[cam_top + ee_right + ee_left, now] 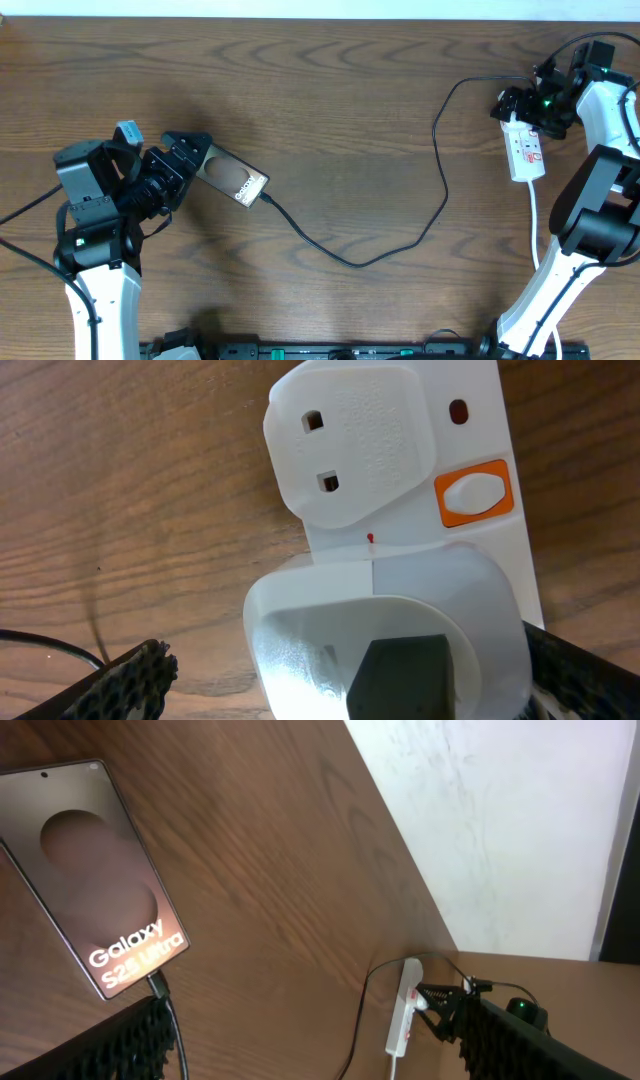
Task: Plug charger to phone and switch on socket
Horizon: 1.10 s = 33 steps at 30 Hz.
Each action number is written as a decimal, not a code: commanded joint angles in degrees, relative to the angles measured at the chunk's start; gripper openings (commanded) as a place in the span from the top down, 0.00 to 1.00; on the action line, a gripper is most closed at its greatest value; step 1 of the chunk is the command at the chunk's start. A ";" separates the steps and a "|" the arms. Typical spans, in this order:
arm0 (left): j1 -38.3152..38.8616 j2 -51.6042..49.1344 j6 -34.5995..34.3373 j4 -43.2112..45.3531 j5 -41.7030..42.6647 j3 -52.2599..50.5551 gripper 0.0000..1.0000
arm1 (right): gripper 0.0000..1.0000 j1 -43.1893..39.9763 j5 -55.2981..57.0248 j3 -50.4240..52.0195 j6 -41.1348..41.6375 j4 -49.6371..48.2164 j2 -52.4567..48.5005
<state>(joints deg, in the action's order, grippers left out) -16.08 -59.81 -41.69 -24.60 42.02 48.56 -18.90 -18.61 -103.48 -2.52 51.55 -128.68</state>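
Note:
The phone (235,178) lies flat on the wood, its bronze face and white lettering clear in the left wrist view (90,870). The charger (350,260), a thin black cable, has its plug tip (157,984) sitting in the phone's lower edge and runs across the table to the socket (527,150). My left gripper (192,163) stands open just beside the phone, nothing between its fingers (115,1045). My right gripper (520,112) hangs open over the socket's far end. There the white strip (400,460) shows an orange switch (472,495) and a white adapter (400,675).
A white cord (537,215) leaves the socket toward the table's front edge beside the right arm (590,210). A pale wall (500,820) rises behind the table's far edge. Dark rails (350,350) run along the front.

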 commanded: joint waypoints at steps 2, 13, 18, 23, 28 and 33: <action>-0.24 -0.15 1.20 -0.26 -0.28 1.14 0.09 | 0.01 2.38 -10.43 1.70 1.84 3.54 -3.58; -0.24 -0.15 1.20 -0.68 -0.50 1.14 0.09 | 0.01 2.34 2.23 1.68 2.93 3.28 -3.58; -0.24 -0.15 1.20 -0.81 -0.48 1.14 0.09 | 0.01 2.34 2.25 1.68 3.98 3.48 -3.58; -0.24 -0.15 1.20 -1.11 -0.50 1.14 0.09 | 0.01 2.34 3.69 1.25 5.31 3.37 -3.54; -0.24 -0.15 1.20 -1.14 -0.48 1.14 0.09 | 0.01 2.34 3.69 -0.09 5.29 4.81 -3.41; -0.24 -0.15 1.20 -1.11 -0.50 1.14 0.09 | 0.01 2.34 3.72 -2.38 5.25 6.71 -3.32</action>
<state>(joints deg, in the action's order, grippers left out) -16.08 -59.81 -41.69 -25.56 41.82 48.56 -17.61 -12.75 -105.38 0.69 56.82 -129.01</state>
